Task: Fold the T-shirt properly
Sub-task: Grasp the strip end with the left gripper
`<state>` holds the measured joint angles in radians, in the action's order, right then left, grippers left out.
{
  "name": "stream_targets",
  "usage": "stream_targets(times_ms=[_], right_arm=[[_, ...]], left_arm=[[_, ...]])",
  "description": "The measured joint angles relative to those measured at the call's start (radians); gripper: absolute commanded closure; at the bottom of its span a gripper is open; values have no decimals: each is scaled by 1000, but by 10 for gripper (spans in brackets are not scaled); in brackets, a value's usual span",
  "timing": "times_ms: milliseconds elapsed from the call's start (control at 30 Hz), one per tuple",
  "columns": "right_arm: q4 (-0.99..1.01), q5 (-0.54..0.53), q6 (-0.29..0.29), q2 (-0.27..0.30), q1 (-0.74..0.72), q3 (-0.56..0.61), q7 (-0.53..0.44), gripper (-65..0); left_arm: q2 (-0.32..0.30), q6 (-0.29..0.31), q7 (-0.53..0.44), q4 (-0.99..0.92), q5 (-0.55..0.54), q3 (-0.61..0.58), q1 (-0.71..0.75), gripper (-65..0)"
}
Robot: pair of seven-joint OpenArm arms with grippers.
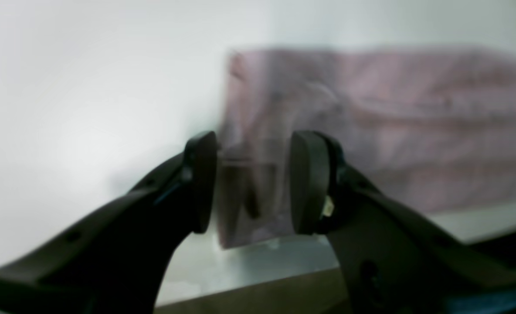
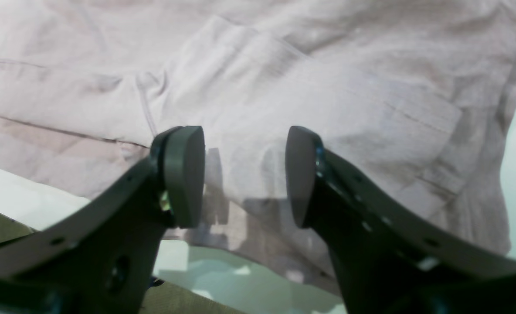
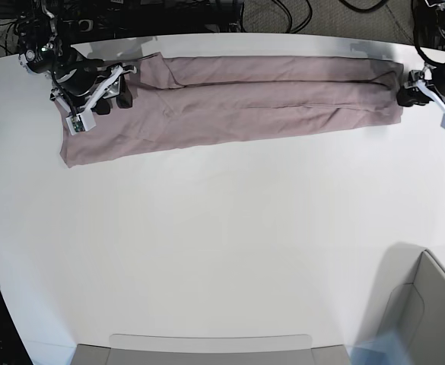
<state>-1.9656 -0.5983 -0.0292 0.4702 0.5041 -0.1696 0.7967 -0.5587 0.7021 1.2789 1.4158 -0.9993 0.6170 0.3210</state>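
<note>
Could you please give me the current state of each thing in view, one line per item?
T-shirt: lying flat on the table, folded lengthwise into a long narrow band, not yet folded across.
Left gripper: open, at one end of the band, holding nothing.
Right gripper: open, over the other end of the shirt, holding nothing.
Table: white, bearing the shirt along its far edge.

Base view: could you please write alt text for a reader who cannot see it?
A dusty mauve-pink knit T-shirt, folded into a long narrow band, lies across the far side of a white table. An open black right gripper is over its left end, and an open black left gripper is at its right end.
</note>
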Motion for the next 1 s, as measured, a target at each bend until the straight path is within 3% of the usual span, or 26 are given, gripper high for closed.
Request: stream_targets(times_ms=[200,333,533,667,767,1000], right_arm=[[0,12,0,0,6,-2,0,-304],[0,171,0,-1,6,-2,1,-304],[2,314,-9,-28,3,54,0,-304],[2,325,-7,-30,-1,66,0,-304],[2,326,-8,-28,-8,66,0,-304],[2,326,-8,-27,-23,65,0,-304]], left_arm=[[-4,-6,-18,-118,-2,0,-2,-267],[-7,-5,-22,-117,5,0,-9,-267],[-44,-6,-40,-116,55,0,-11,-267],[-36,-5,-60,-129,56,-45,-12,-267],[-39,-5,-134,-184,27,-77,-17,-267],[-45,2,-148,-216,4,-86,-20,-267]])
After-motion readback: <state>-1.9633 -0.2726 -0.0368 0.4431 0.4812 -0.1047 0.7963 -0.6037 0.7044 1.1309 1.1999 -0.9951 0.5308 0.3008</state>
